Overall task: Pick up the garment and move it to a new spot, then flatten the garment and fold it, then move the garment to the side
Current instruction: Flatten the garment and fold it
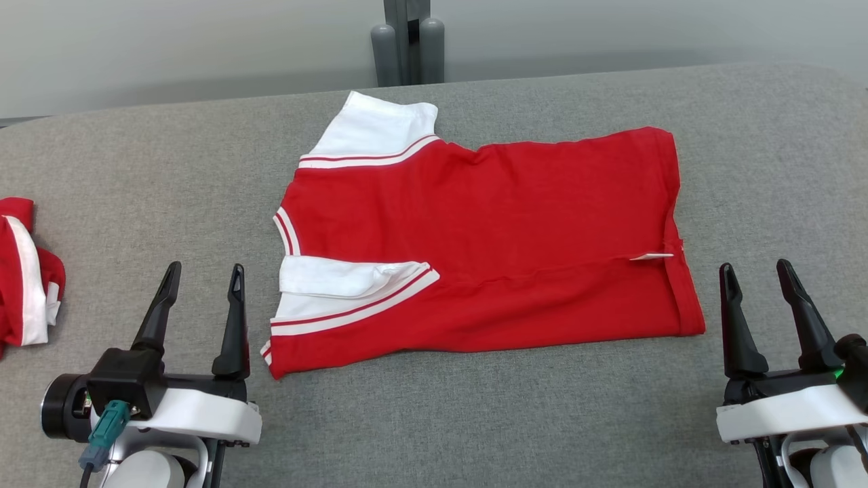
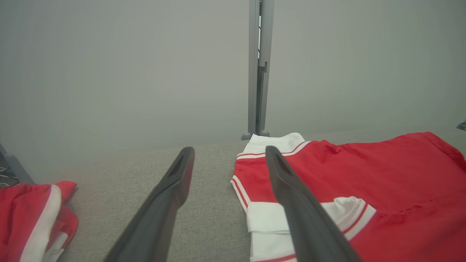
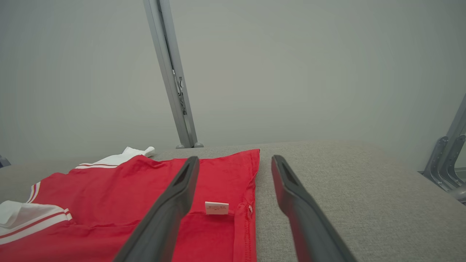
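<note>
Where the garment point(image 1: 488, 237) lies, grey table point(image 1: 475, 420) stretches toward pale wall point(image 1: 169, 47).

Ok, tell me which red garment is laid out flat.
The middle garment, spread out with only its near sleeve folded in; the left garment is bunched up.

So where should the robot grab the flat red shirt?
Probably by its two near corners, from the robot's side: left claw at the striped sleeve end, right claw at the hem corner. The shirt lies flat, so only thin edges can be pinched, and both open claws sit beside those corners.
</note>
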Controlling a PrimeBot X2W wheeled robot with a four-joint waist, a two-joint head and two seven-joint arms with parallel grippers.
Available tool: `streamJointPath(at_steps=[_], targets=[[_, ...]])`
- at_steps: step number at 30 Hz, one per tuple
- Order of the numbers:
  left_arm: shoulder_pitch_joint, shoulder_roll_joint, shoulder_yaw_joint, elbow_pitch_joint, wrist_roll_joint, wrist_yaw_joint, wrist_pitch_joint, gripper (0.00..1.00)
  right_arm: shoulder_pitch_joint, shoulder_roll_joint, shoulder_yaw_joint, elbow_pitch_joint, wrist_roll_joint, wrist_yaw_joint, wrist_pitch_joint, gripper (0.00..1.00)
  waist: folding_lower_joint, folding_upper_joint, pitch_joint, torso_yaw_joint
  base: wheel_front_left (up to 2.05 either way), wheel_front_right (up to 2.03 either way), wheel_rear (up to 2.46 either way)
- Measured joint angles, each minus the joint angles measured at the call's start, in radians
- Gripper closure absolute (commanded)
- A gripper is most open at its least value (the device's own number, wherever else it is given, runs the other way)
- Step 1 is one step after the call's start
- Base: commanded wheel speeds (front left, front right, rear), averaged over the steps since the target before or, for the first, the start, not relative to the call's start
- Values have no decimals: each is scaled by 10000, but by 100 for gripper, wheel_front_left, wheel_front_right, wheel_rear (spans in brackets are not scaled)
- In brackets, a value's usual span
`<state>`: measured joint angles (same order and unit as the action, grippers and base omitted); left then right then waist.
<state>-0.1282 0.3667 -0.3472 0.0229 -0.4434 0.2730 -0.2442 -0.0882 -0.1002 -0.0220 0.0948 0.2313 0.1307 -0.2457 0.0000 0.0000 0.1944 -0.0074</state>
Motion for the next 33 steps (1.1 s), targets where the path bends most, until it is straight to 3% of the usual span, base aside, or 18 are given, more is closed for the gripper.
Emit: streamJointPath(at_steps=[14,19,33], targets=[[-70,-102,-13,370,-2,-257,-113,0,48,58,36,63,-6,0,92,0,0,0,-4,111,0,0,0],[-237,-159,-318,560,-65,-418,355,0,-132,-35,211,230,-2,0,192,0,0,0,137,87,0,0,0],[-428,-639,-759,2234,-974,-1116,1294,0,-965,-311,1028,2711,259,0,117,0,0,0,904,-43,0,0,0]])
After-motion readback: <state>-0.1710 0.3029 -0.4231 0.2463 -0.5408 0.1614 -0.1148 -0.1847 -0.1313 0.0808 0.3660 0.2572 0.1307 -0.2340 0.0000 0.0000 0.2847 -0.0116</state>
